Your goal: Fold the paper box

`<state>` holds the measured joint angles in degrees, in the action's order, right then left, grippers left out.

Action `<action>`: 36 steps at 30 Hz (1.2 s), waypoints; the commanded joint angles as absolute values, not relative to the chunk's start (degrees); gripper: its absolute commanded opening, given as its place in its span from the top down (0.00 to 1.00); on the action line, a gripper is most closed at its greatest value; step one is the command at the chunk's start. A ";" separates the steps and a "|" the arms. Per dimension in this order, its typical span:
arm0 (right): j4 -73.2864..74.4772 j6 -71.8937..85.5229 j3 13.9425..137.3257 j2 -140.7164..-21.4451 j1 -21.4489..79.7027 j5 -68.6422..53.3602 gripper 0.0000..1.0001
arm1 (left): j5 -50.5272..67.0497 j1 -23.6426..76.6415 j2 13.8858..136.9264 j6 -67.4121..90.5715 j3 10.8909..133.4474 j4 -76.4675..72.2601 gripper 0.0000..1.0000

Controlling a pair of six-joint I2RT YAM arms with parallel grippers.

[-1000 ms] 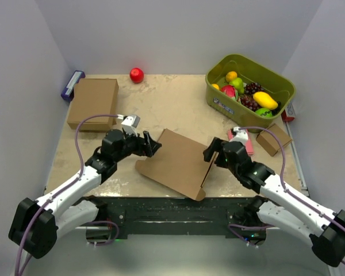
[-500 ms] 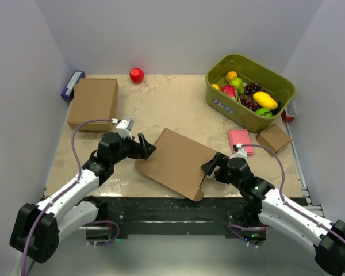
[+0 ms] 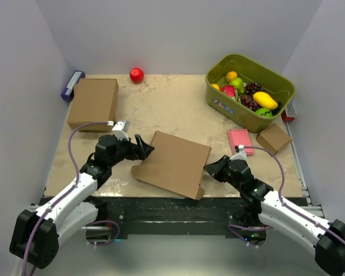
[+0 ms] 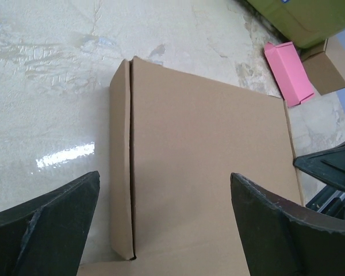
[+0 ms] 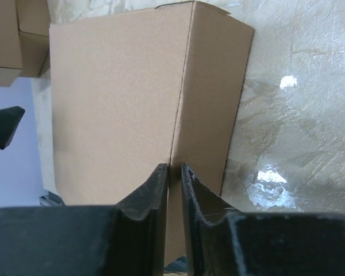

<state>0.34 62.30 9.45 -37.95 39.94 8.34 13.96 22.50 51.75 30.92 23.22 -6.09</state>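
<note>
The paper box (image 3: 175, 164) is a shallow brown cardboard box lying near the front edge of the table (image 3: 178, 106), one side wall folded along its left. My left gripper (image 3: 142, 148) stands open at the box's left edge; in the left wrist view its fingers (image 4: 57, 213) straddle the folded wall of the box (image 4: 207, 172) without touching. My right gripper (image 3: 213, 168) sits at the box's right edge. In the right wrist view the right gripper (image 5: 174, 167) is shut to a thin slit, tips at the crease of the box (image 5: 115, 98), nothing visibly pinched.
A closed brown box (image 3: 94, 103) lies at the back left beside a blue item (image 3: 72, 84). A red ball (image 3: 137, 75) rests at the back. The green bin (image 3: 218, 95) of fruit stands back right, with a pink box (image 3: 240, 141) and small cardboard cube (image 3: 273, 138) in front of it.
The box's raised right side has dropped and the box lies flatter, shifted slightly left. My right gripper closed and slid down toward the front. My left gripper drew back left, still open.
</note>
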 commanded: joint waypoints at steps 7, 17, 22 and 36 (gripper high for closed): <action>7.45 65.13 6.06 -34.81 39.81 13.09 1.00 | 15.21 20.22 49.75 33.75 19.87 -6.50 0.00; 11.51 65.13 6.24 -32.78 39.81 15.82 1.00 | 19.23 19.42 48.95 38.66 14.07 -12.20 0.00; 10.72 64.86 6.42 -33.92 39.73 15.56 1.00 | 24.33 19.42 51.84 41.39 11.69 -19.50 0.01; 8.88 63.02 7.73 -35.42 39.81 15.03 0.99 | 36.56 20.13 60.81 50.62 8.17 -40.16 0.26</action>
<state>3.36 65.19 7.77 -33.01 39.97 13.39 28.58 19.29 59.24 46.04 8.05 -30.24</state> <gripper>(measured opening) 0.062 0.813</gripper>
